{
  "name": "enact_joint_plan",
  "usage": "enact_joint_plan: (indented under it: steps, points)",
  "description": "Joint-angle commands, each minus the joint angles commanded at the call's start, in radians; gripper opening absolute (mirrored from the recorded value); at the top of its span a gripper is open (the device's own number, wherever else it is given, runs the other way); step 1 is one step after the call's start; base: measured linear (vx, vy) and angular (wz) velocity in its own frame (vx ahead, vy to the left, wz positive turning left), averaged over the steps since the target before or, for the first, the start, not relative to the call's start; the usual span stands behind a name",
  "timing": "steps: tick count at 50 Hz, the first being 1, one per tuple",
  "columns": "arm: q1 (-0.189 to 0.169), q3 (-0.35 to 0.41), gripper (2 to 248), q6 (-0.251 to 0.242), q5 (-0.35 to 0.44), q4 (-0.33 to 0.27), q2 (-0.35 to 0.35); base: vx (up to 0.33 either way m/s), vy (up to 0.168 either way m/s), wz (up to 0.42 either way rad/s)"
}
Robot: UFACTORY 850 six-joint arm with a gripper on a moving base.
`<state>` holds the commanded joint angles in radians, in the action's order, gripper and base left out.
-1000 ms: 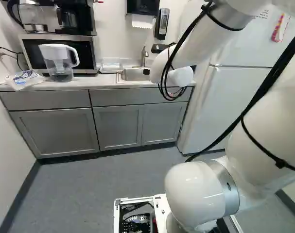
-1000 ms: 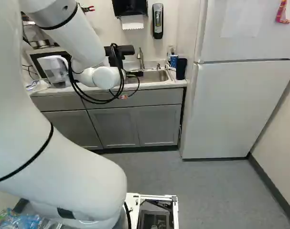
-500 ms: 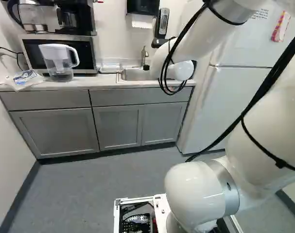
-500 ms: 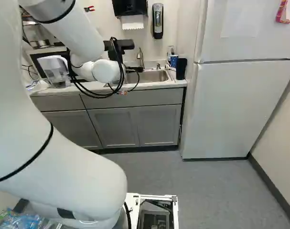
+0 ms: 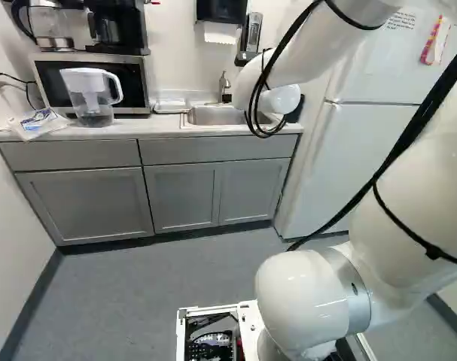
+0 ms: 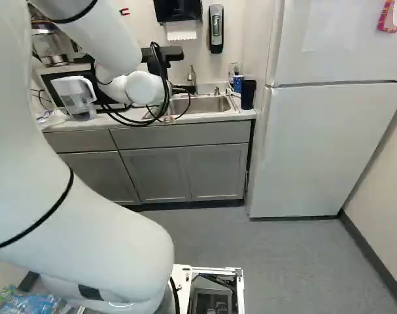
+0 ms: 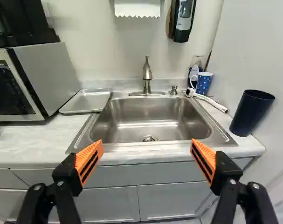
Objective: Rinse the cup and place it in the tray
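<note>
Cup [image 6: 248, 93], tall and dark blue, stands upright at the right end of the counter [image 6: 227, 117], a little above the middle of the right base view, near the sink [image 6: 208, 104]. A smaller patterned cup [image 6: 238, 83] stands just behind it; which of the two the job is about I cannot tell. The arm [image 6: 87, 242] fills the left side, with a black fitting [image 6: 167, 55] at its far end. The fridge [image 6: 329, 150] takes the upper right, bearing a sheet whose writing is too faint to make out.

In the left base view, the tray [image 5: 172, 106] lies on the counter in the upper middle, between the microwave [image 5: 123, 83] and the sink. A clear pitcher [image 5: 92, 105] and a printed packet [image 5: 38, 120] sit at the upper left.

In the wrist view, the gripper [image 7: 146, 143] is spread wide with nothing between its orange pads [image 7: 90, 156]; the sink basin lies ahead of it. Beyond the basin rises the faucet [image 7: 147, 77]. The metal tray is on one side of the sink, next to the microwave; both cups are on the other, apart from the fingers. The patterned one has light spots on blue.
</note>
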<state>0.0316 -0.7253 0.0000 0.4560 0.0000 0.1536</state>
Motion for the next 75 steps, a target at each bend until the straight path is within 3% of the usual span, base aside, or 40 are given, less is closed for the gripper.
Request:
enact_joint_plan:
  steps: [75]
  points:
    - [-0.002,-0.186,247,0.000,-0.163,0.000,-0.030,0.000,0.000,0.000]
